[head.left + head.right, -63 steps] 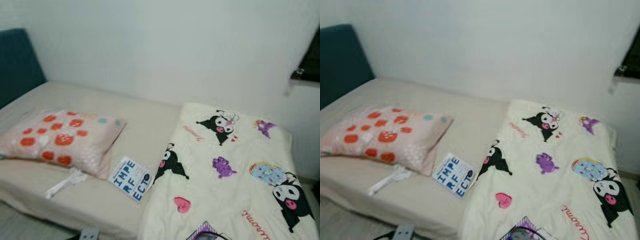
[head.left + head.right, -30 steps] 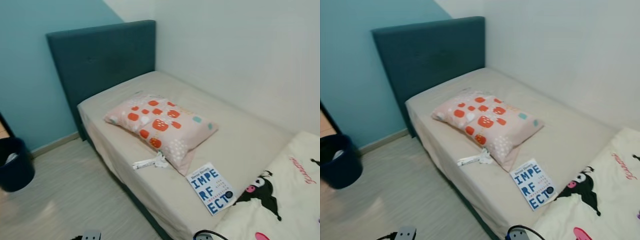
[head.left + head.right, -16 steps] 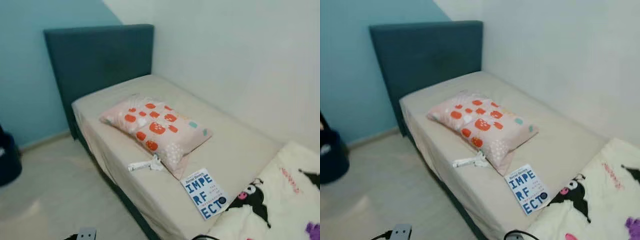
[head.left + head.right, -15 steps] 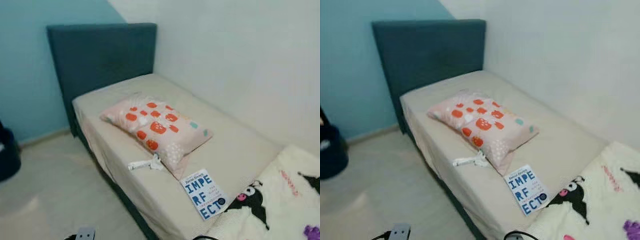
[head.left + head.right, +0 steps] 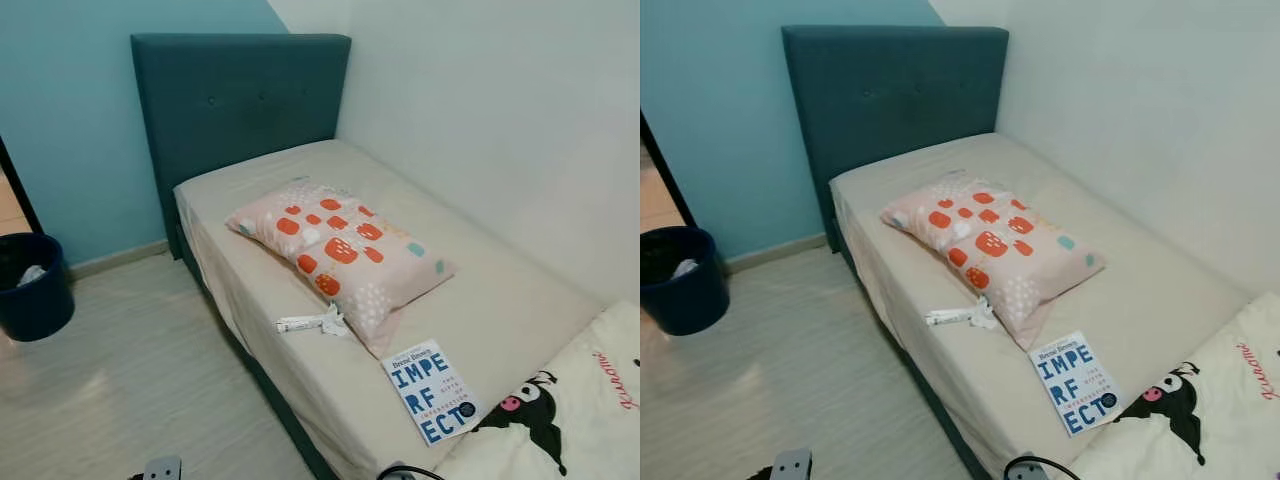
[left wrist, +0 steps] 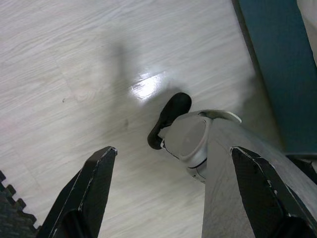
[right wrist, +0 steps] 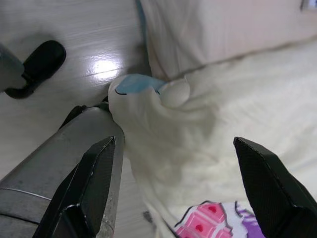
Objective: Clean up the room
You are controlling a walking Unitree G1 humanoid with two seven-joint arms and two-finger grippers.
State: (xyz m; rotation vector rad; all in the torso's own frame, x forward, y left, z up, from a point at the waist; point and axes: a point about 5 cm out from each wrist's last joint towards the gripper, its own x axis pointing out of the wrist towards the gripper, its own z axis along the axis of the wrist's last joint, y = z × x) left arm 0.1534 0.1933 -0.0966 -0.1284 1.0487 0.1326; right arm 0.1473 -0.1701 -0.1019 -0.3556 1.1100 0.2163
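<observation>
Hanging low, both arms idle — left gripper (image 6: 173, 198) over floor (image 6: 74, 74), right gripper (image 7: 173, 188) over blanket (image 7: 237, 114), each spread wide.

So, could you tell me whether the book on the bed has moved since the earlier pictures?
No. The book lies in the same spot beside the pillow's corner, next to the blanket; the camera shifted.

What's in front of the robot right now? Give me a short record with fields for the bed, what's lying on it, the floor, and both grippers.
bed: beige mattress, teal headboard, set against the white wall
on bed: pink pillow with orange patches; small white item near the mattress edge beside the pillow; book lying flat; cartoon-print blanket at the near end
floor: dark blue bin by the blue wall
left gripper: open, over the floor
right gripper: open, above the blanket
</observation>
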